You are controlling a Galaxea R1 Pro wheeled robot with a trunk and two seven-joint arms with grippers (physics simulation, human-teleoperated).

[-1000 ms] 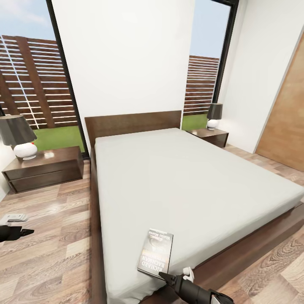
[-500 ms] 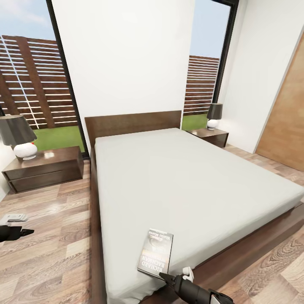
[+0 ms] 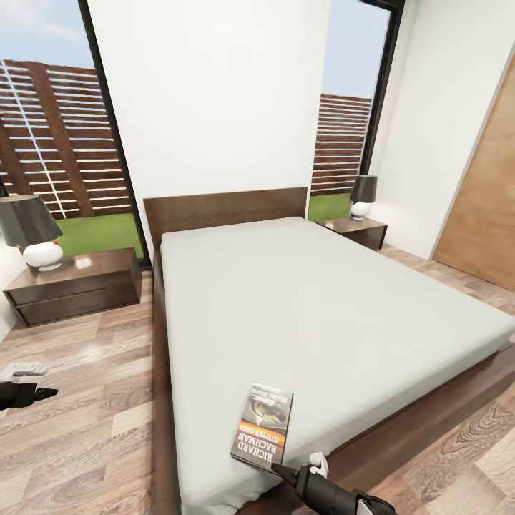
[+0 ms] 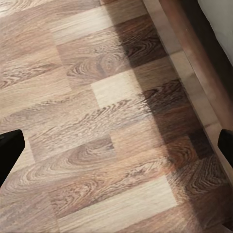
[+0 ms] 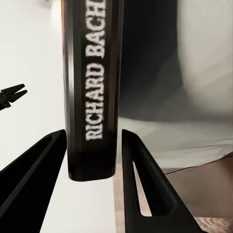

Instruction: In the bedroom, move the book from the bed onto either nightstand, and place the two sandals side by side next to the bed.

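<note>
The book (image 3: pixel 262 426) lies near the foot corner of the bed (image 3: pixel 322 307), on the pale grey mattress, its near end tilted up a little (the spine reads "RICHARD BACH…" in the right wrist view (image 5: pixel 94 87)). The right gripper (image 5: pixel 92 160) has its two fingers to either side of that spine, clamped on it. The left gripper (image 4: pixel 116 145) hangs over the wood-plank floor (image 3: pixel 79 436) beside the bed frame, fingers wide apart. Two nightstands (image 3: pixel 75 285) (image 3: pixel 355 230) with lamps (image 3: pixel 32 232) flank the headboard.
</note>
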